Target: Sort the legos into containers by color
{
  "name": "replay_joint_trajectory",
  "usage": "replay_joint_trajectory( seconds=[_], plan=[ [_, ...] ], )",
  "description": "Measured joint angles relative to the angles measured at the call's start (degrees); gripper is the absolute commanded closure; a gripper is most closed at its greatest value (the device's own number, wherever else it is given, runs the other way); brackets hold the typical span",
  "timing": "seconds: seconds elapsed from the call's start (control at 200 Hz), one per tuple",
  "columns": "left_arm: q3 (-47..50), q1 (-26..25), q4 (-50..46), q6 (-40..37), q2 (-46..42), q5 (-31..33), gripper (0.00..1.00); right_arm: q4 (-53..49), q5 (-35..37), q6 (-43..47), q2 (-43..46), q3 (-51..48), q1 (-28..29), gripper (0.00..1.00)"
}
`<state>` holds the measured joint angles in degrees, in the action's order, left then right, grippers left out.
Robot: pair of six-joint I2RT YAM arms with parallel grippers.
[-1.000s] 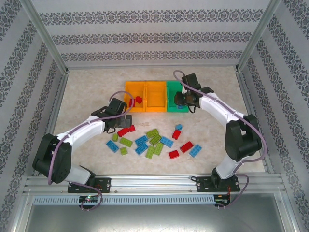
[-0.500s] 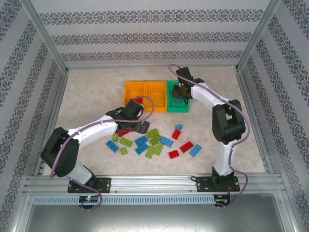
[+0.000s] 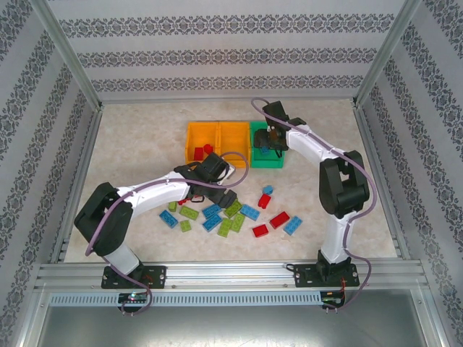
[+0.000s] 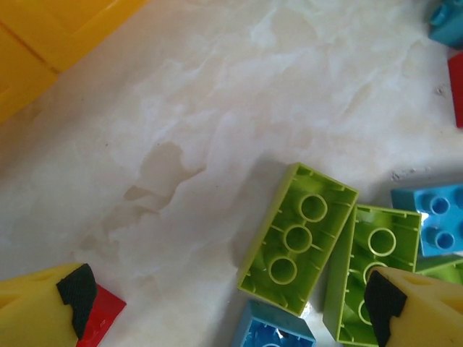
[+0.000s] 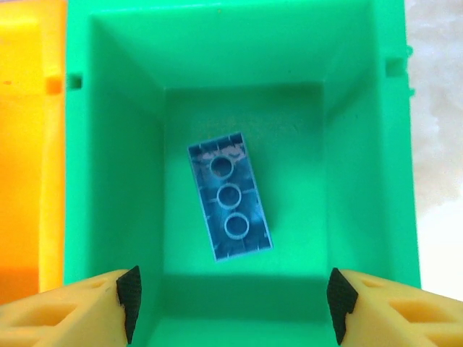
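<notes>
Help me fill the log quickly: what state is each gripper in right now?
Left gripper: open, holding nothing, above an upside-down lime green brick.
Right gripper: open, holding nothing, above the green bin with a blue brick lying inside.

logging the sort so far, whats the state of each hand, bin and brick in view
left hand, open, low over the loose legos
right hand, open, empty, above the green bin
blue lego, underside up inside green bin
left orange bin, holds red legos
</notes>
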<state>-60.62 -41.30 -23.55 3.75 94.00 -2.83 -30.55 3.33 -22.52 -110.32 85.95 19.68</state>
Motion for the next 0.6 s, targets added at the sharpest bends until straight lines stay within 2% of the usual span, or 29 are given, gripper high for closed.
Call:
replay_joint_trajectory(
  seconds=[0.255, 0.41, 0.6],
  plan=[
    [-0.4, 0.0, -0.9, -4.9, 3.8, -0.4, 0.13, 0.4, -0.1, 0.2, 7.5, -6.0, 0.1, 0.27],
    [-0.8, 0.0, -1.1, -5.3, 5.7, -0.4, 0.15, 0.4, -0.1, 0.2, 8.6, -8.4, 0.1, 0.27],
    [-1.7, 0.0, -1.1, -5.5, 6.7, 0.1, 0.23, 0.3, -0.1, 0.0, 9.4, -10.5, 0.0, 0.27]
  ],
)
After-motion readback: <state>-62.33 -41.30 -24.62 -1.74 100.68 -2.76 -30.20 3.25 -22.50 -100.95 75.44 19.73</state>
